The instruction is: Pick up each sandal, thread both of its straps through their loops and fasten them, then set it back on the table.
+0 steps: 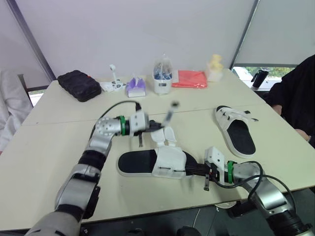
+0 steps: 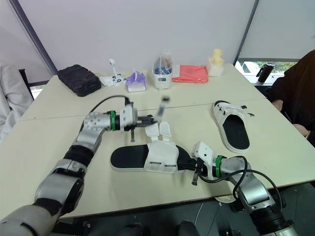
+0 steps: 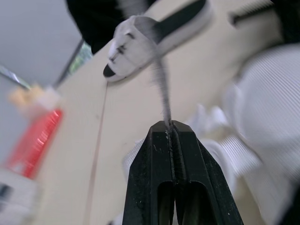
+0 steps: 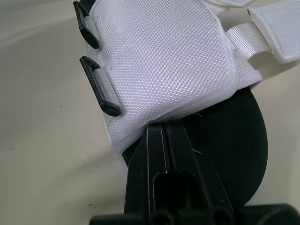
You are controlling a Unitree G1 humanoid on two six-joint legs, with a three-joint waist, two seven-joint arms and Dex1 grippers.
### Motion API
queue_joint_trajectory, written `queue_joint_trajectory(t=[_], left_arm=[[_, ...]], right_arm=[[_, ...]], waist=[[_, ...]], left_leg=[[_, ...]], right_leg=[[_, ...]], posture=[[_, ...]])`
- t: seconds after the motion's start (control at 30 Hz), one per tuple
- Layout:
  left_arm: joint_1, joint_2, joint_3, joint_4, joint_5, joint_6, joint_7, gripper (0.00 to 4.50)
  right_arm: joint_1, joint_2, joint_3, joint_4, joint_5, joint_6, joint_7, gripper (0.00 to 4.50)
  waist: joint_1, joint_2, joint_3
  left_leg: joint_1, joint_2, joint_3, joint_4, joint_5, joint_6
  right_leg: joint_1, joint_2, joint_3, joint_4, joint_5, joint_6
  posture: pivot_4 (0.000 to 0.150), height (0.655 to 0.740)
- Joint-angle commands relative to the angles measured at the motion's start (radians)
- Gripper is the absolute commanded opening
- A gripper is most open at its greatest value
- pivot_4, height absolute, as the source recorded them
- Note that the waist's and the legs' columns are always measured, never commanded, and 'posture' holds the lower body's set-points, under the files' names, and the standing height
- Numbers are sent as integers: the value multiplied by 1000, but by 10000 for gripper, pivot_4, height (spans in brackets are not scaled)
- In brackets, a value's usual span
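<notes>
The near sandal (image 1: 157, 162), black sole with a white upper, lies on the table (image 1: 59, 142) in front of me. My left gripper (image 1: 157, 126) is just beyond it, shut on a thin strip (image 3: 161, 89), which rises blurred from the fingertips. Two white strap ends (image 1: 165, 135) lie loose beside the upper. My right gripper (image 1: 195, 171) is at the sandal's right end, shut on the edge of the white upper (image 4: 164, 61) where it meets the sole. Two black loops (image 4: 98, 86) stand empty along that upper. The second sandal (image 1: 235, 129) lies at the right.
Along the far edge sit a black pouch (image 1: 78, 84), a purple tissue pack (image 1: 136, 87), a clear container (image 1: 162, 78), a red cloth (image 1: 189, 78) and a yellow object (image 1: 214, 66). A person in black (image 1: 295, 93) sits at the right; a white sleeve (image 1: 10, 108) shows at the left.
</notes>
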Motion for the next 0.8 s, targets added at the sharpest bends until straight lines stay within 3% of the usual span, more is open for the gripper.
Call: queue_joint_trajectory(t=[0.03,0.1,0.23,0.33,0.43,0.6,0.7,0.8], left_arm=[[-78,85,10,60,308,-386,311,820],[-108,125,8,82,500,-471,512,820],[-160,190,-101,56,874,-437,1018,820],[-193,205,-223,57,1041,-383,1292,820],[-223,184,-280,103,1056,-343,1410,820],[-276,184,-319,178,1008,-341,1486,820],[-285,200,-313,229,930,-387,1461,820],[-292,188,-290,311,762,-455,1333,820]], right_arm=[[-12,12,16,62,-32,-17,-5,0],[-19,16,17,81,-35,-29,-6,0],[-32,23,21,112,-43,-52,-7,0],[-44,27,22,133,-50,-63,-6,0],[-49,31,22,147,-55,-71,-7,0],[-43,34,29,154,-64,-85,-12,0],[-42,35,31,160,-65,-90,-14,0],[-43,36,32,167,-68,-95,-14,0]], waist=[[5,0,0],[12,0,0],[18,0,-1],[19,-1,-1],[18,-1,-1],[16,-1,-1],[15,-1,-1],[17,-1,-1]], left_leg=[[0,0,0,0,0,0],[0,0,0,0,0,0],[1,0,0,1,0,1],[1,0,0,1,0,1],[1,0,0,2,0,1],[1,0,0,2,0,1],[1,0,0,2,0,1],[1,0,0,2,0,1]], right_leg=[[0,0,0,0,1,0],[1,0,0,-1,1,0],[2,3,0,-1,1,1],[2,3,-1,0,2,2],[2,4,-1,0,2,2],[2,4,-1,0,2,2],[2,4,-1,0,2,2],[2,4,-1,0,2,2]], posture=[[1500,7400],[1500,7400],[1500,7400],[1500,7400],[1500,7400],[1500,7400],[1500,7400],[1500,7400]])
